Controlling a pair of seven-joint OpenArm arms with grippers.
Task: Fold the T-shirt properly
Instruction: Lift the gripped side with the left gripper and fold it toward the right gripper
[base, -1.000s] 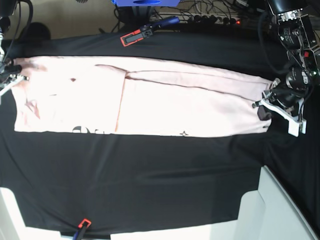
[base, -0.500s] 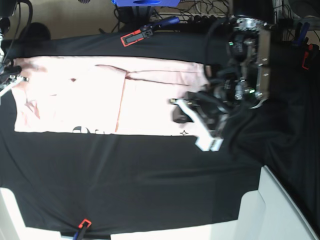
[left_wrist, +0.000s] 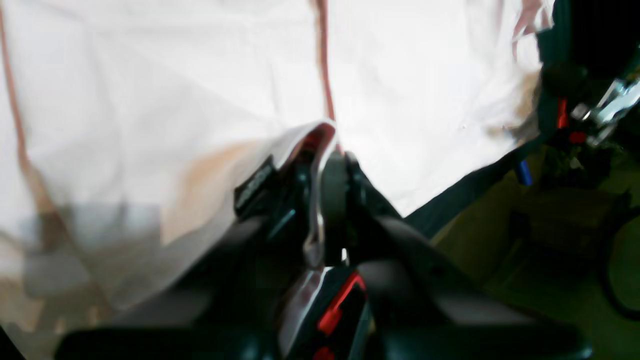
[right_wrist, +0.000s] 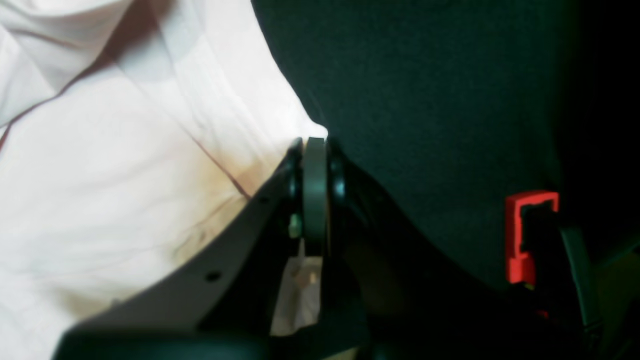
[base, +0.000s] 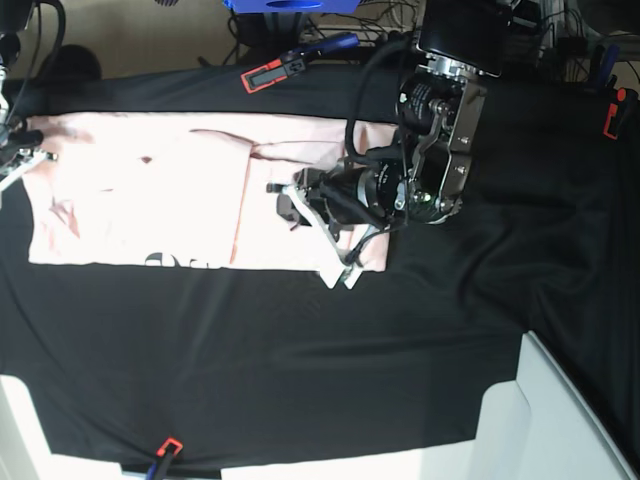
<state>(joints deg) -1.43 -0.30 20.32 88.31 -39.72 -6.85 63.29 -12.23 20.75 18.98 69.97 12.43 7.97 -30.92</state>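
**Pink T-shirt on black cloth, one end carried over by the left arm**

Item: T-shirt (base: 150, 200), pale pink, lying as a long band across the far half of the black table cloth (base: 300, 370). Black lettering shows only in part along its near edge. A vertical seam line runs down the fabric near the middle.

Left gripper (base: 300, 212): over the middle of the shirt, jaws closed on a fold of the pink fabric; the wrist view shows a pink edge pinched between the two fingers (left_wrist: 345, 185). The shirt's end under this arm is doubled over, its turned edge near the gripper.

Right gripper (right_wrist: 314, 150): at the opposite end of the shirt, at the base view's left edge, jaws pressed together at the corner of the fabric where pink meets black cloth. Fabric shows behind the closed fingers; whether it is actually pinched cannot be told.

Also present: an orange-tipped clamp (base: 265, 75) on the far edge of the cloth; a second one (base: 165, 450) on the near edge
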